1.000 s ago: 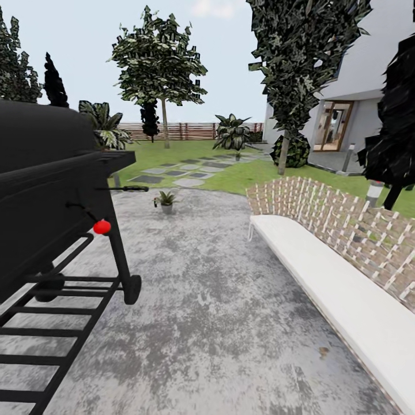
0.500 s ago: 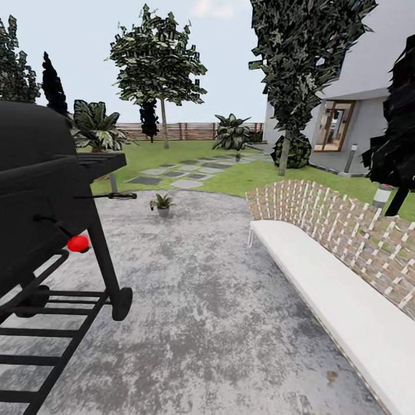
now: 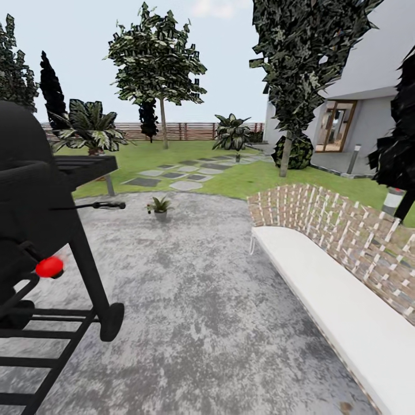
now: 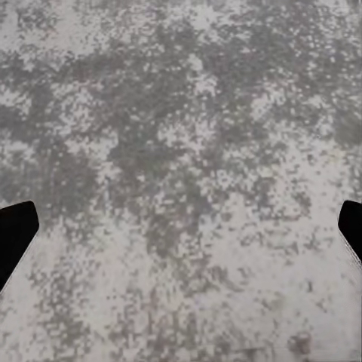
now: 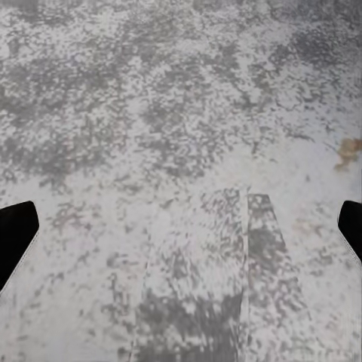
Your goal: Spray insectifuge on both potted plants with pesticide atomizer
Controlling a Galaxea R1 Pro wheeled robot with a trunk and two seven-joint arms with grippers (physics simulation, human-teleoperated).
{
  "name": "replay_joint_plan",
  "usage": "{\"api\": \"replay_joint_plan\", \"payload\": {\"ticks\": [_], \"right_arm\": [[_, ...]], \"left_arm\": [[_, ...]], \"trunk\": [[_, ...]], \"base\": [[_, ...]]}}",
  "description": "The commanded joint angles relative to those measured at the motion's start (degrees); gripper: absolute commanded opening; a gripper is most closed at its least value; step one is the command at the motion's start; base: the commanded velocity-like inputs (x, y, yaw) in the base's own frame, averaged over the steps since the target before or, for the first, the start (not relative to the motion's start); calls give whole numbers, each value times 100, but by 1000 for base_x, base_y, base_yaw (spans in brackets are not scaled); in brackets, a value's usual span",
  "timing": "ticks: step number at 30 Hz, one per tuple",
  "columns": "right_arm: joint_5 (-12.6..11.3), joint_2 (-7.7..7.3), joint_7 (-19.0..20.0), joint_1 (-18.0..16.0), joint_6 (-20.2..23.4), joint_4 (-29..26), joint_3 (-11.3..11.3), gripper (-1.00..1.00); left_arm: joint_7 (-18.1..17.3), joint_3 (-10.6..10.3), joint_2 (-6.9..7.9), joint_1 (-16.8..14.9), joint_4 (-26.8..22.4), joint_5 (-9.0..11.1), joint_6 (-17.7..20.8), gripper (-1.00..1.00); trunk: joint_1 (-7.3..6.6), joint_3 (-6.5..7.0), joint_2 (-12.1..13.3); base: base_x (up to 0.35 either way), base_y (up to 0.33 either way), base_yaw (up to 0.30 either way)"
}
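Observation:
One potted plant (image 3: 159, 206), a small low rosette of green leaves, stands at the far edge of the grey paved circle (image 3: 202, 300) in the garden, well ahead of me. It is too far off to tell whether insectifuge lies on its leaves. The pesticide atomizer is out of view. In the left wrist view my left gripper (image 4: 181, 234) is open over bare mottled paving, its dark fingertips (image 4: 15, 234) at the picture's sides. My right gripper (image 5: 181, 234) is open over the same paving, with nothing between its fingers.
A black barbecue grill (image 3: 40, 207) with a red knob (image 3: 49, 267) stands close on the left. A long white bench (image 3: 346, 311) with a woven back runs along the right. Stepping stones (image 3: 185, 185), lawn, trees, big palms and a slatted fence (image 3: 190, 131) lie beyond.
The whole head view has shifted, so the camera has moved: the grill now sits further left and lower, and the bench has slid slightly. Nothing in the garden itself has moved.

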Motion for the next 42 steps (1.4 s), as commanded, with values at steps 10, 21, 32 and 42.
{"api": "replay_joint_plan", "payload": {"ticks": [10,21,32,42], "right_arm": [[-1,1,2,-3,-18,9,-7,100],[-1,1,2,-3,-18,5,-7,100],[-1,1,2,-3,-18,3,-7,100],[-8,1,10,-3,-18,-7,-7,100]], "left_arm": [[7,-6,0,-3,5,-7,-19,100],[7,-7,-2,-3,5,-7,-19,100],[7,-7,-5,-3,5,-7,-19,100],[7,-7,-4,-3,5,-7,-19,100]], "trunk": [[3,-5,-2],[3,-5,-2],[3,-5,-2],[3,-5,-2]], "base": [[340,0,0],[340,0,0],[340,0,0],[340,0,0]]}}
